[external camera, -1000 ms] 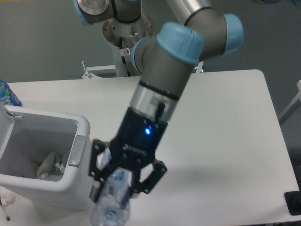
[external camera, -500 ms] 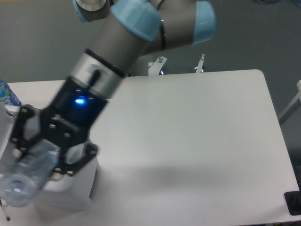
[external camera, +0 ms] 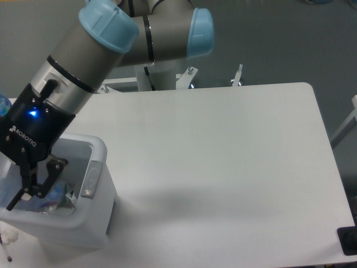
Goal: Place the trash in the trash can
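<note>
The trash can (external camera: 67, 229), a boxy white bin with a grey handle piece (external camera: 92, 177) on its right rim, stands at the table's front left with its opening facing up. My gripper (external camera: 15, 195) is above that opening at the frame's left edge. Only its right finger (external camera: 25, 187) shows; the left one is cut off. A pale blue clear shape beside that finger is the bottle (external camera: 8, 190), now loose inside the bin. The crumpled paper wad (external camera: 60, 202) lies on the bin floor, partly hidden by the gripper.
A blue-labelled object (external camera: 3, 105) peeks in at the left edge behind the bin. A small white scrap (external camera: 8, 234) lies at the front left corner. A black object (external camera: 348, 241) sits past the table's front right corner. The robot's base (external camera: 150, 78) stands behind the far edge.
My gripper has carried the bottle leftward from in front of the bin, over its rim, and let it go into the opening. The bottle is now mostly hidden inside the bin.
</note>
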Motion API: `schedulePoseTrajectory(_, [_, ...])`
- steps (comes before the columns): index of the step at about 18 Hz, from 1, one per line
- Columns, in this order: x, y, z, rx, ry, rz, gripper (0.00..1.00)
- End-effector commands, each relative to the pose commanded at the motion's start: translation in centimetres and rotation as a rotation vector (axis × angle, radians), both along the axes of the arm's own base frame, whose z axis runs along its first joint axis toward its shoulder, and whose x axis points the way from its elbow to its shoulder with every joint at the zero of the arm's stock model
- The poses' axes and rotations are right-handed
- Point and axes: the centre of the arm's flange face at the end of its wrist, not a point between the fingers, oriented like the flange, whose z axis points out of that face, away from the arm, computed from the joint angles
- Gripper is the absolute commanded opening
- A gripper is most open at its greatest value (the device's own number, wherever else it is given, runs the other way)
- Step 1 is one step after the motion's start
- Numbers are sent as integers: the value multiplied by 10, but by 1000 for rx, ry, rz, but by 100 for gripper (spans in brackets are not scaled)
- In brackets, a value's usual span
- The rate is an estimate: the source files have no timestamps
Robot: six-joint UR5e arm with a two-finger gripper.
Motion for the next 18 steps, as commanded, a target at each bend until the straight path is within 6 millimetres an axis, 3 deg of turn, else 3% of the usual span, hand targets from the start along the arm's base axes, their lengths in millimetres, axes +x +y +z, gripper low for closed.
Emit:
schedulePoseTrajectory(2, [-7,-5,-6,-13,-6,14,100])
schedulePoseTrajectory(3, [-21,-13,-4,-11,-4,38,100])
schedulePoseTrajectory(5, [-50,-31,3,-6,5,91,100])
schedulePoseTrajectory(9, [-115,-64,-4,-12,53,179,100])
schedulePoseTrajectory(13, [-186,-120,-9,-12,115,273,100])
schedulePoseTrajectory(15, [-217,-143,-27,-30,160,287,100])
schedulePoseTrajectory(18, [-254,-181,-83,-153,301,303,100])
